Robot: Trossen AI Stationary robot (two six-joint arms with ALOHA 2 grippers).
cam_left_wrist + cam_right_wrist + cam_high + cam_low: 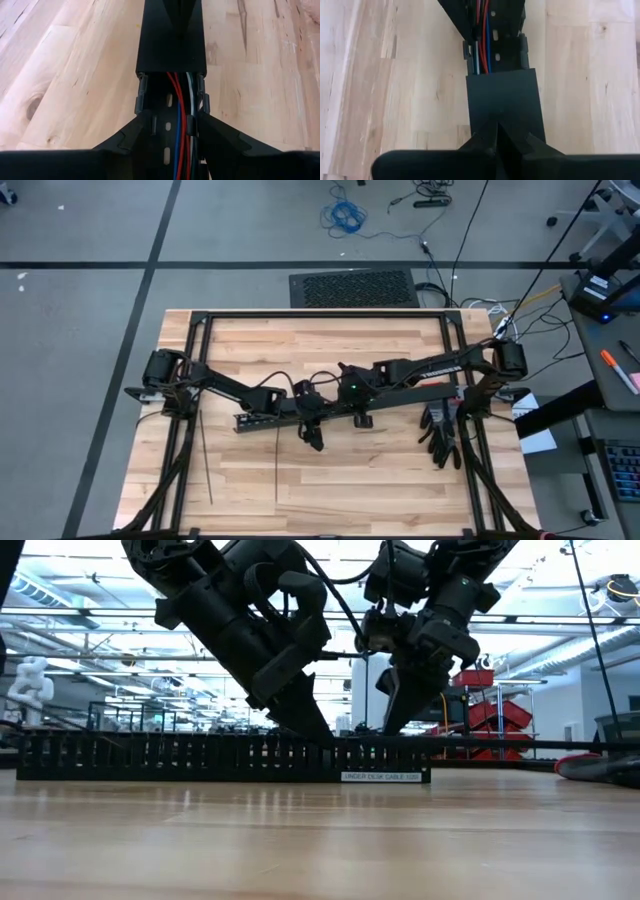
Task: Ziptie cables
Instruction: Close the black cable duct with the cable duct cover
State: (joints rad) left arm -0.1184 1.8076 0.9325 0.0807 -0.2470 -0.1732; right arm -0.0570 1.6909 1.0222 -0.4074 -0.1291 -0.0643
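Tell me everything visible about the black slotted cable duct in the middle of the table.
The duct is a long black plastic channel with comb-like slotted walls, lying flat along the wooden table. A white label sits at one end of its side. A flat black cover closes part of it; the open stretch shows red, blue, white and grey wires inside. The left gripper straddles its walls; the shut right gripper presses on the cover.

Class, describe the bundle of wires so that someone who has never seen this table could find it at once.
Find the long black slotted duct lying across the middle of the wooden table. The wires run lengthwise inside its open channel, beside the flat black cover. They are thin red, blue and grey strands, the only coloured things there.
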